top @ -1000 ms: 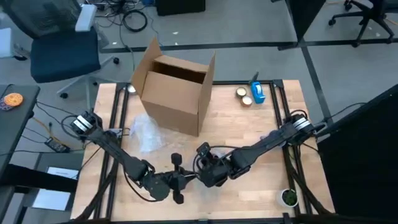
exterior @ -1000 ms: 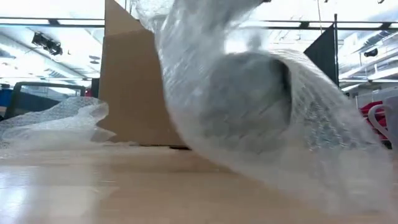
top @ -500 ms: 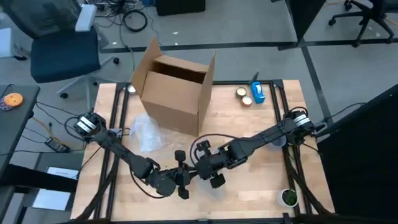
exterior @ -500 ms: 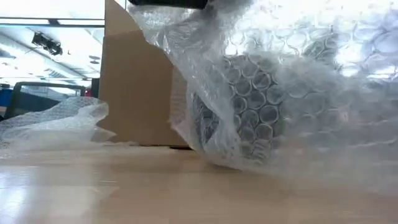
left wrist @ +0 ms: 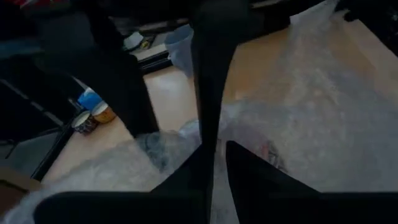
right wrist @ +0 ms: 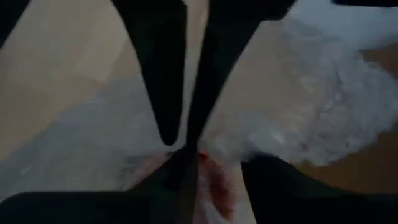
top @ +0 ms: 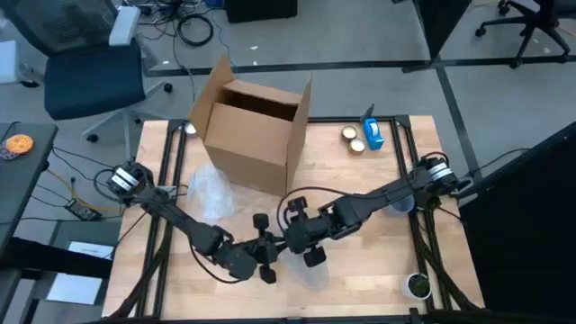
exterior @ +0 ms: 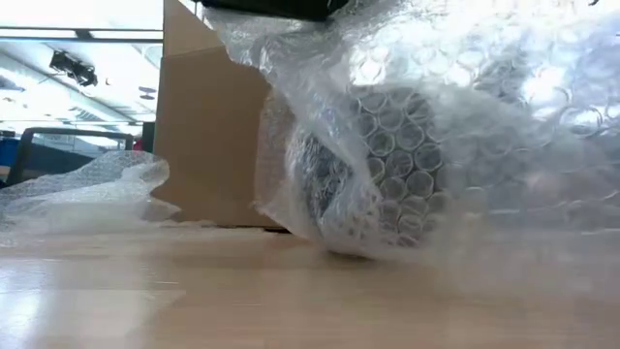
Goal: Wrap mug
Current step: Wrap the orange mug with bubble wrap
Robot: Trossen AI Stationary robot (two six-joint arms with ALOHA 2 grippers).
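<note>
A dark grey mug [exterior: 373, 165] lies on its side on the table, inside a sheet of clear bubble wrap [exterior: 504, 126] that drapes over it and spreads along the table. In the high view my left gripper [top: 264, 250] and my right gripper [top: 300, 236] meet at the table's near middle, over the bundle. Both are shut on the wrap. The mug itself is hidden under the grippers in the high view. My left gripper pinches the bubble wrap [left wrist: 186, 140] between its two fingers, coming in low from the table's left. How many layers it has cannot be told. The wrap lies slack over the mug and on the table. My right gripper pinches the bubble wrap [right wrist: 149, 158] between its two fingers, coming from the table's right, slanting down. The place lies right next to the left gripper's fingers [right wrist: 155, 68]. The wrap below it rests on the table.
An open cardboard box [top: 252, 126] stands at the table's far middle. A second loose sheet of bubble wrap [top: 211, 193] lies left of it. Two small cans [top: 353, 138] and a blue thing [top: 372, 133] sit far right; a pale cup [left wrist: 180, 46] stands right.
The wrapped mug has come down from its lifted, tilted pose and now lies on the table, with the wrap folded closer over it. My left gripper has gone toward the table's right edge, and my right gripper toward the far edge and slightly right, until the two meet.
</note>
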